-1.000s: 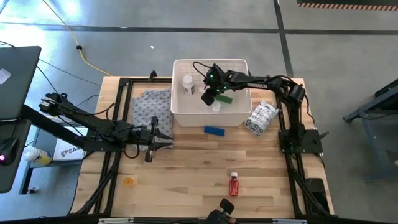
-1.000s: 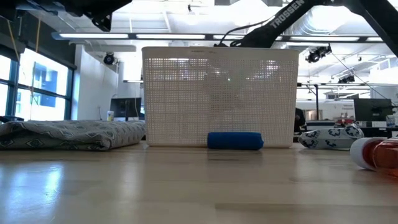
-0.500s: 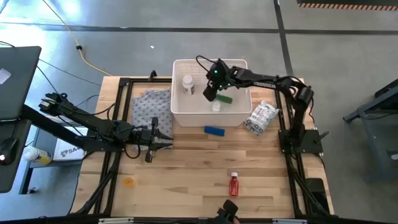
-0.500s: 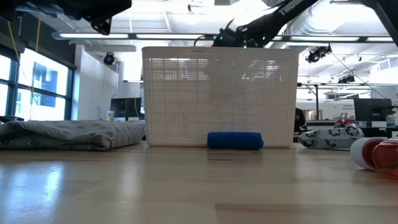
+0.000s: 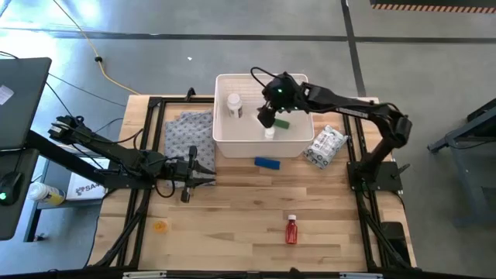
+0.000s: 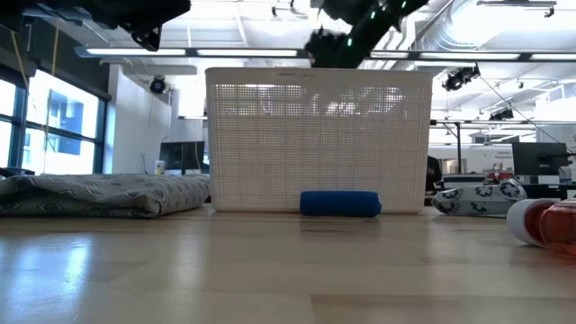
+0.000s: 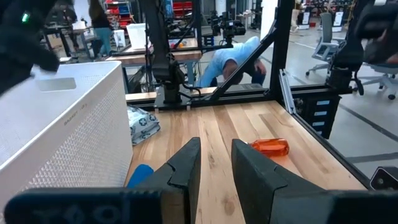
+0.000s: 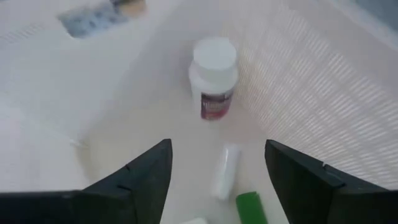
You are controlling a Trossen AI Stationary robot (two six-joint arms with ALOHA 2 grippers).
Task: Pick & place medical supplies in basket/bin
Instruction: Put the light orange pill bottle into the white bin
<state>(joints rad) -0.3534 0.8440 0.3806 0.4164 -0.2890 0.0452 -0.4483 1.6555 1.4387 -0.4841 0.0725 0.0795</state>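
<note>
Label on white pill bottle (image 8: 213,78) unreadable. Right claw (image 8: 217,171) spread, empty, above basket (image 5: 225,139). Left claw (image 7: 216,165) high over tabletop (image 5: 232,209), slightly parted, empty.

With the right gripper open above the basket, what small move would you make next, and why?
Probably lift the right gripper clear of the white basket and swing it toward the blue block lying just outside the basket's near wall. Its fingers are spread with nothing between them, and the green tube and white pill bottle already lie inside.
</note>
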